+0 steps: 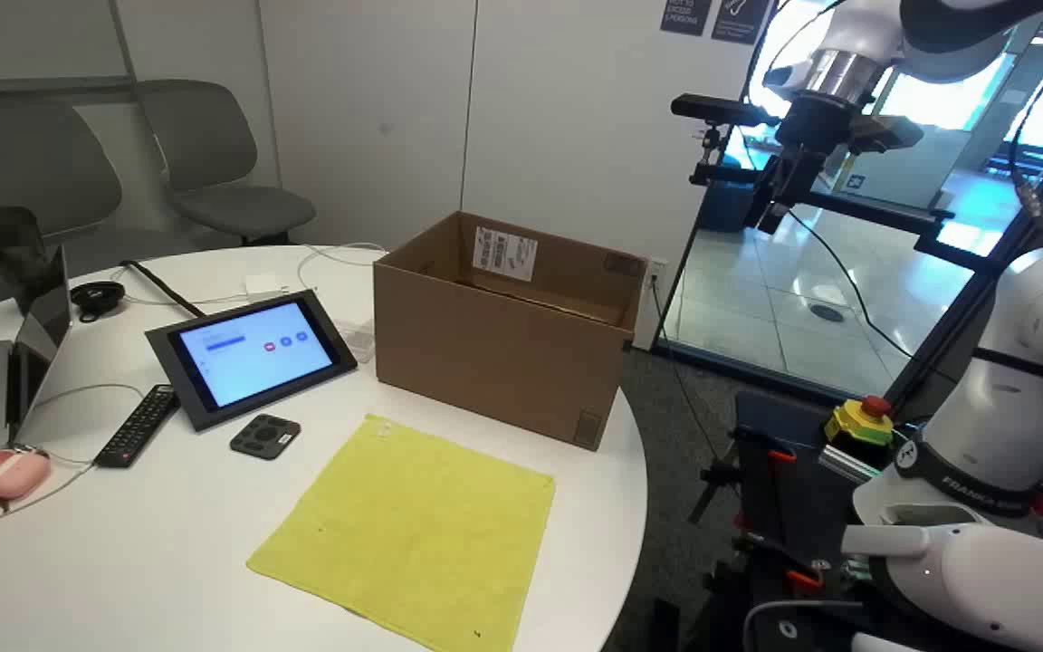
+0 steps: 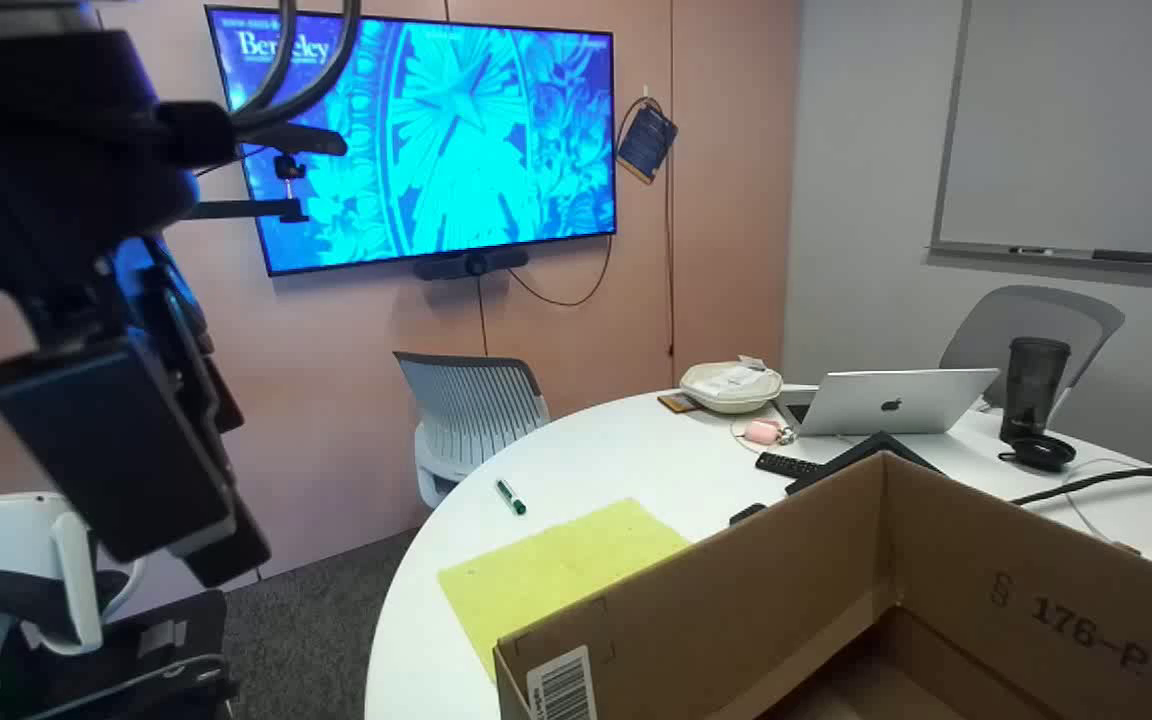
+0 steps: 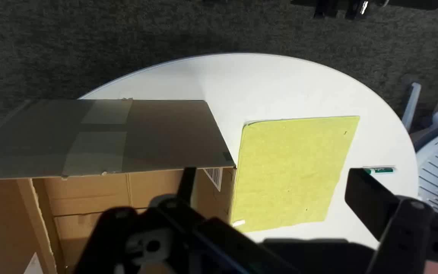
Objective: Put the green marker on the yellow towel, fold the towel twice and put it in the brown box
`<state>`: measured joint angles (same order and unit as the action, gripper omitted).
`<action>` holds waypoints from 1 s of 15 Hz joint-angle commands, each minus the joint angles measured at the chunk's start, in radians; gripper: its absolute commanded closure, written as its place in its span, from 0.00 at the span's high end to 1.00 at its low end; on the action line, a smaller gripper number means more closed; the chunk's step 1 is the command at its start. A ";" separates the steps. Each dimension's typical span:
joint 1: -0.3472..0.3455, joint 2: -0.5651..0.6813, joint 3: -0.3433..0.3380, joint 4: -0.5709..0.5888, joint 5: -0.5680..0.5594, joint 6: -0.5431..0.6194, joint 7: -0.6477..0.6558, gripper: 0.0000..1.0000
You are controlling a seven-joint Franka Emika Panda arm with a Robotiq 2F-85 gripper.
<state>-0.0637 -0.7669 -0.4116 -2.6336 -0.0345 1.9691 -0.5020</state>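
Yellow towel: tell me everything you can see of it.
The yellow towel is a soft-looking, four-cornered cloth with what looks like a whitish tag at one corner and a few small dark marks. It lies flat on the white table, just clear of the brown box beside it. Nothing is seen resting on it.
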 commanded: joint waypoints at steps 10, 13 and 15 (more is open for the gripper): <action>0.047 0.103 0.064 0.062 0.033 0.048 0.001 1.00; 0.109 0.208 0.117 0.118 0.064 0.109 0.014 1.00; 0.153 0.290 0.162 0.168 0.097 0.154 0.025 1.00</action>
<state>0.0356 -0.6211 -0.3038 -2.5690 0.0078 2.0742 -0.4919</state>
